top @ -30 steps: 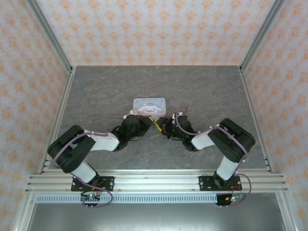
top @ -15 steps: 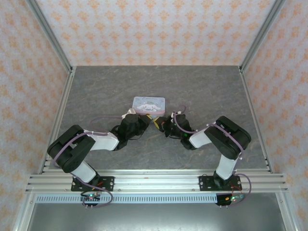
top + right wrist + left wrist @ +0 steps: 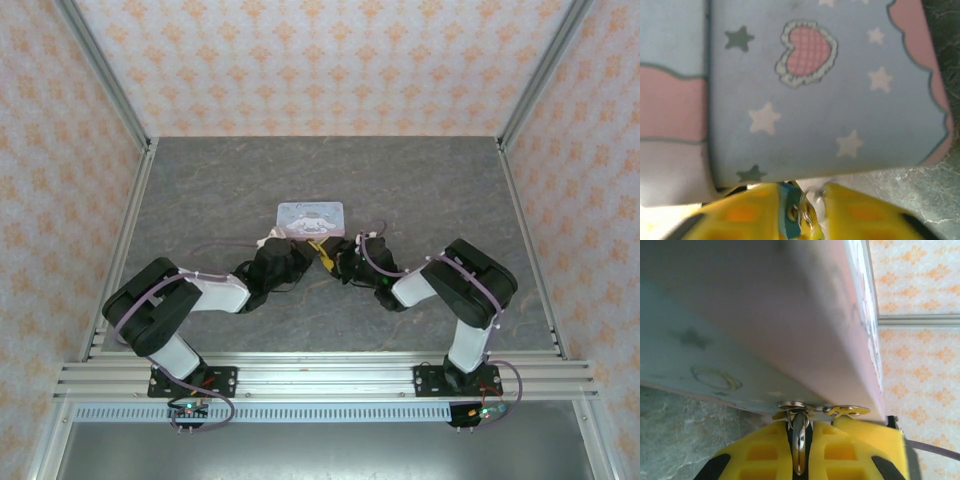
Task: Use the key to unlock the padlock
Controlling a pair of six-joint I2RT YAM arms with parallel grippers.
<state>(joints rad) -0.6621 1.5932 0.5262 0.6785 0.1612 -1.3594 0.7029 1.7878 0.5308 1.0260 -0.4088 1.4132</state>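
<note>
- Jaws cannot be read from above. The left gripper [image 3: 305,250] and right gripper [image 3: 332,258] meet tip to tip just in front of the tin [image 3: 310,216] on the table [image 3: 200,190]. They sit low and close, presumably so that key and lock can be lined up between them.
- Left wrist: the yellow fingers [image 3: 760,450] are closed almost together on a thin silver strip seen edge-on, which I take for the padlock's shackle. A small metal loop [image 3: 792,405] and a flat metal tab [image 3: 847,411] stick out past the tips, right at the tin's lower edge. So tight a pinch likely keeps the padlock from twisting.
- Right wrist: the yellow fingers [image 3: 740,215] stand a little apart with the padlock [image 3: 787,214] between them. It is pressed against one finger but not clamped, with a bit of bright metal just beside it. The left gripper holding the lock off the table steadies it for the key. Whether the key is already in the keyhole, I cannot tell.
</note>
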